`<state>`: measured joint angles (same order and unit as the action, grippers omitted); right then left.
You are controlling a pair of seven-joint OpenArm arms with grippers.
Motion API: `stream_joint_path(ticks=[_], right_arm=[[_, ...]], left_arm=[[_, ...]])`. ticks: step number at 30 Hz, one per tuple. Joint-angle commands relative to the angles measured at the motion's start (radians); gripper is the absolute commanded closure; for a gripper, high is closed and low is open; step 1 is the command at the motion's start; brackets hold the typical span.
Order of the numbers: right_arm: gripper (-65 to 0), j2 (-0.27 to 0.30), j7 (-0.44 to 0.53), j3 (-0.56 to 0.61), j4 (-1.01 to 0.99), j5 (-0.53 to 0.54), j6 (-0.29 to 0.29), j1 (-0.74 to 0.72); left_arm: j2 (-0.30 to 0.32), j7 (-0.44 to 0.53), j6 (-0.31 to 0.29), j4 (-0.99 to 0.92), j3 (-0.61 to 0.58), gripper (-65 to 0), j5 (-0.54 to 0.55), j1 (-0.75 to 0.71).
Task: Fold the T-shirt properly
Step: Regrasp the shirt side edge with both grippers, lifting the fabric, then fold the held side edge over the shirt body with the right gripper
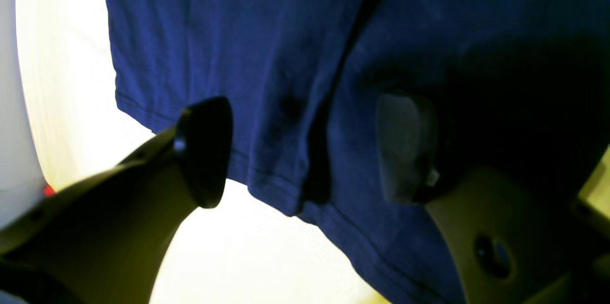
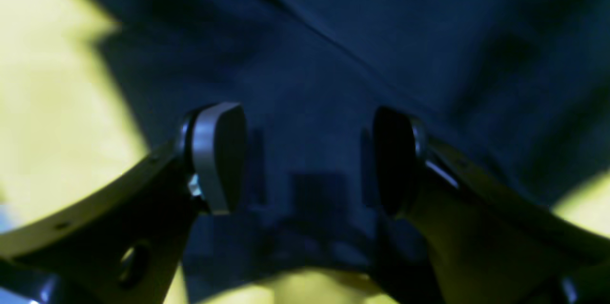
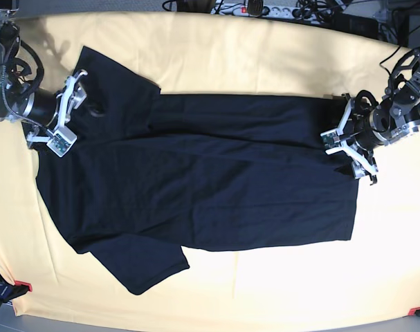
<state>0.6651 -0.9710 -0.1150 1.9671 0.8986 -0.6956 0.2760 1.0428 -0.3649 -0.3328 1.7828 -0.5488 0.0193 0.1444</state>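
Under both open pincers, T-shirt (image 3: pixel 216 173) blurred, partly shadowed

You have a pale yellow cloth-covered surface (image 3: pixel 265 62) filling most of the base view, with small red tabs at its near corners (image 3: pixel 23 286). Along its far edge lies a tangle of dark cables (image 3: pixel 313 10) beside a white power strip (image 3: pixel 268 10).
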Motion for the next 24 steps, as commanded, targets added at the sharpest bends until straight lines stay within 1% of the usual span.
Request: stream_joint_path(ticks=[1, 5, 8, 10, 13, 16, 17, 20, 24], right_arm=[[-43.4, 0.019, 0.000, -0.010, 0.027, 0.039, -0.003, 0.014], [-43.2, 0.006, 0.002, -0.009, 0.053, 0.056, -0.003, 0.095], [-43.2, -0.011, 0.009, -0.009, 0.053, 0.035, -0.003, 0.146], [-43.2, -0.031, 0.019, -0.009, 0.053, -0.001, -0.003, 0.178], [-43.2, -0.066, 0.078, -0.009, 0.053, -0.099, -0.003, 0.225], [-43.2, -0.093, 0.120, -0.009, 0.052, -0.173, -0.003, 0.251], [-42.0, -0.098, 0.123, -0.009, 0.051, -0.194, -0.003, 0.253], [-36.1, -0.106, 0.123, -0.009, 0.050, -0.219, -0.003, 0.253], [-35.7, -0.105, 0.141, -0.009, 0.010, -0.220, -0.003, 0.253]], left_arm=[[0.021, 0.008, 0.011, 0.008, 0.013, -46.6, -0.002, 0.016], [0.021, 0.009, 0.011, 0.008, 0.013, -46.6, -0.003, 0.014], [0.021, 0.013, 0.011, 0.008, 0.013, -46.6, -0.003, 0.014], [0.021, 0.018, 0.011, 0.008, 0.013, -46.6, -0.003, 0.014], [0.021, 0.020, 0.011, 0.008, 0.013, -46.6, -0.003, 0.014], [0.021, 0.020, 0.011, 0.008, 0.013, -46.6, -0.003, 0.014], [0.021, 0.023, 0.011, 0.008, 0.013, -46.6, -0.003, 0.014], [0.021, 0.024, 0.011, 0.008, 0.013, -46.6, -0.003, 0.014], [0.021, 0.024, 0.011, 0.008, 0.013, -46.6, -0.003, 0.014]])
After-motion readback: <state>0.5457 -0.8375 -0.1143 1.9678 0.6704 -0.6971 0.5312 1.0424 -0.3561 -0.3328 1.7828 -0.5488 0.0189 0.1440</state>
